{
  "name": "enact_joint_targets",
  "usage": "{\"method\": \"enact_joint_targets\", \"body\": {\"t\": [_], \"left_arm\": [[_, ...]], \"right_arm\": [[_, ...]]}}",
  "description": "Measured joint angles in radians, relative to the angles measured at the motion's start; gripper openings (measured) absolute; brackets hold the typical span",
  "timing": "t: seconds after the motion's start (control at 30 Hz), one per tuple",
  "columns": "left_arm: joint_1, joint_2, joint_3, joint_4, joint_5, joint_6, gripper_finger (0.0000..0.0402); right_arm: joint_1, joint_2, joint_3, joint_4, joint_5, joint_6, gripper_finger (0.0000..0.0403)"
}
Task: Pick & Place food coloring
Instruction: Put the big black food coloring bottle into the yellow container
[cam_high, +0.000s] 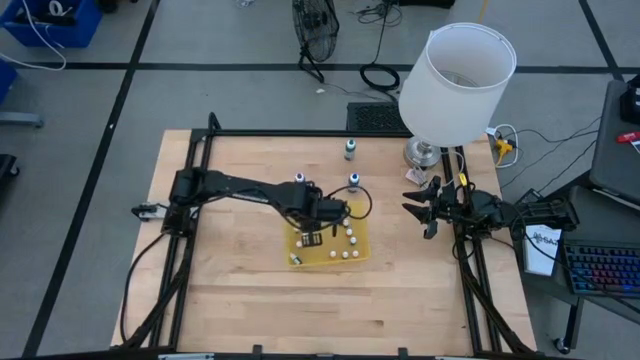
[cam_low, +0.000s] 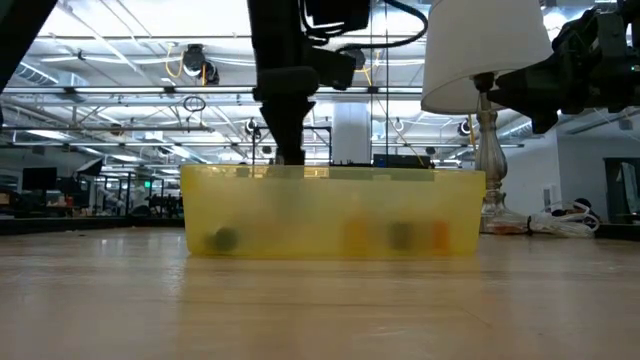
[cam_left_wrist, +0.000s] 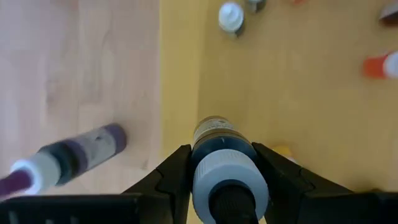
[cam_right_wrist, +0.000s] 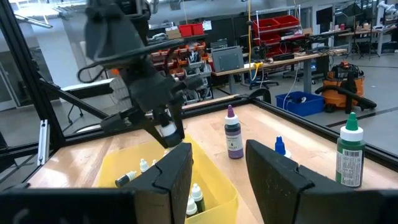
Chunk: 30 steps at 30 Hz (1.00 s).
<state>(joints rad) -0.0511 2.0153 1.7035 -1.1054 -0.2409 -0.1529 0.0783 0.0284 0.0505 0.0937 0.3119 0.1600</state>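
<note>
Clamped between the left gripper's (cam_left_wrist: 224, 171) two dark fingers is a black food-coloring bottle (cam_left_wrist: 222, 155) with a pale cap; the jaws are closed partway, pressed on the bottle's sides just below the cap. From above, this gripper (cam_high: 335, 210) hangs over the 12 o'clock edge of the yellow bin (cam_high: 360, 250), near the table's middle. The left arm (cam_high: 240, 188) reaches in from 9 o'clock, stretched almost straight across the wooden table (cam_high: 230, 290), wrist bent downward. In the level view it drops as a dark column (cam_low: 285, 100) to the bin's rim (cam_low: 330, 175).

Inside the bin lie several small dropper bottles: pale caps along its 3 o'clock side (cam_high: 348, 240), and in the left wrist view a white cap (cam_left_wrist: 230, 15) and an orange bottle (cam_left_wrist: 382, 65) on the yellow floor. Just outside the bin wall a purple bottle (cam_left_wrist: 74, 155) lies in the left wrist view; the right wrist view shows a purple bottle (cam_right_wrist: 233, 134) standing upright on the wood.

Two more bottles stand on the table at 12 o'clock of the bin: a blue one (cam_high: 353, 181) near it and a green one (cam_high: 350, 150) farther off, close to the table's far edge.

At 3 o'clock, the right gripper (cam_high: 425, 210) hovers beside the white-shaded lamp (cam_high: 455, 85), jaws apart and holding nothing, well apart from the bin, with open wood between them.
</note>
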Motion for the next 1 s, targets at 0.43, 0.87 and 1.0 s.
{"method": "enact_joint_targets", "body": {"t": [0.43,0.87,1.0], "left_arm": [[0.051,0.008,-0.019,0.111,0.159,0.044,0.0145],[0.072,0.005,-0.109,0.192,0.237,0.029,0.0145],[0.071,-0.017,-0.109,0.188,0.232,0.019,0.0225]], "right_arm": [[0.0,0.0,0.0,0.0,0.0,0.0,0.0141],[0.0,0.0,0.0,0.0,0.0,0.0,0.0141],[0.0,0.0,0.0,0.0,0.0,0.0,0.0141]]}}
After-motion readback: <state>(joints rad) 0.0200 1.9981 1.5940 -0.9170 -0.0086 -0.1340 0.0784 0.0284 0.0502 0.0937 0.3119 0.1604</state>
